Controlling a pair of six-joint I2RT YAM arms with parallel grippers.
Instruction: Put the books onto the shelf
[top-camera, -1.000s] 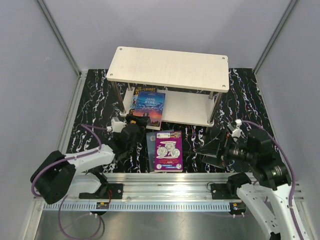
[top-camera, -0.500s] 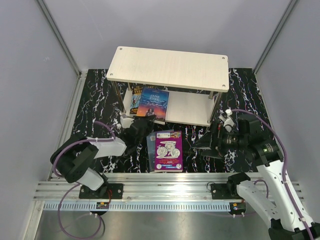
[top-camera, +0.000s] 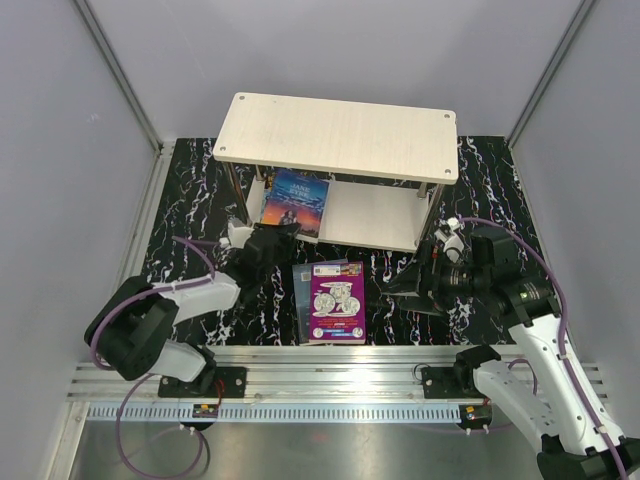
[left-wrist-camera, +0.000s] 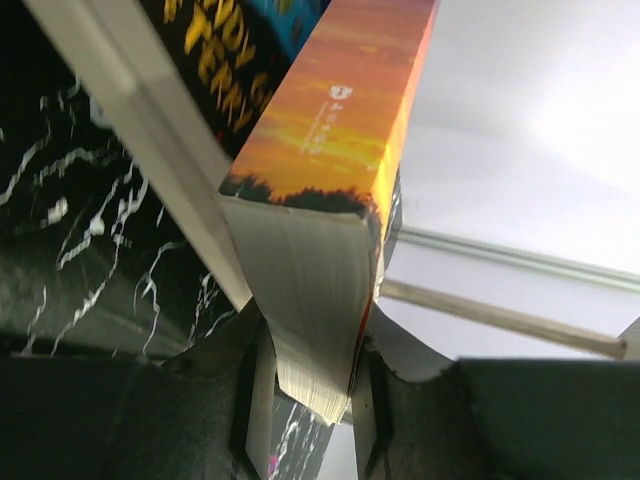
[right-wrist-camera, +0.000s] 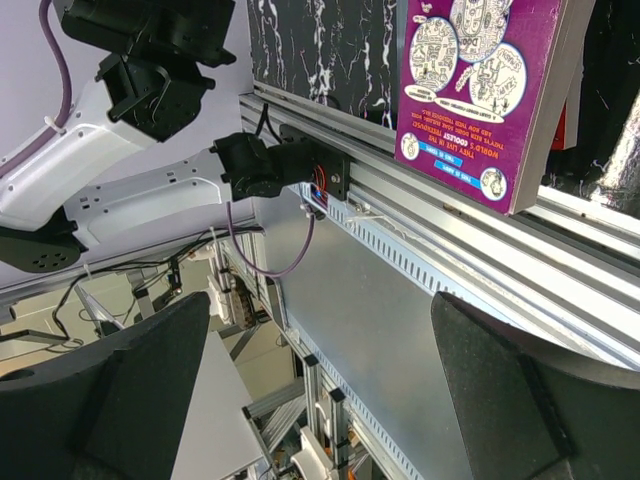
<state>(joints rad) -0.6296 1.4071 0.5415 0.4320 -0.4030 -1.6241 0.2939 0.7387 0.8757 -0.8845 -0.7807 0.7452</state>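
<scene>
The shelf (top-camera: 340, 135) stands at the back of the table. The blue-orange Jane Eyre book (top-camera: 296, 203) lies nearly flat at the left front of the lower board. My left gripper (top-camera: 272, 238) is shut on its lower edge. In the left wrist view the book's page edge (left-wrist-camera: 310, 300) sits clamped in my left gripper (left-wrist-camera: 310, 395). A Treehouse book with yellow lettering (left-wrist-camera: 225, 60) is right beside it. A purple book (top-camera: 337, 302) lies flat on a dark teal one (top-camera: 303, 288) in front of the shelf. My right gripper (top-camera: 398, 290) is open just right of them, empty; the purple book (right-wrist-camera: 480, 90) shows past its fingers (right-wrist-camera: 540, 400).
The black marbled table (top-camera: 190, 200) is walled in by grey panels. The shelf's thin metal posts (top-camera: 432, 215) stand at its corners, and one post (left-wrist-camera: 500, 318) passes close to the held book. An aluminium rail (top-camera: 330, 360) runs along the near edge.
My left gripper has gone from open to shut on the Jane Eyre book, which now lies a little higher and further left. The right arm swung in earlier and is now a little lower.
</scene>
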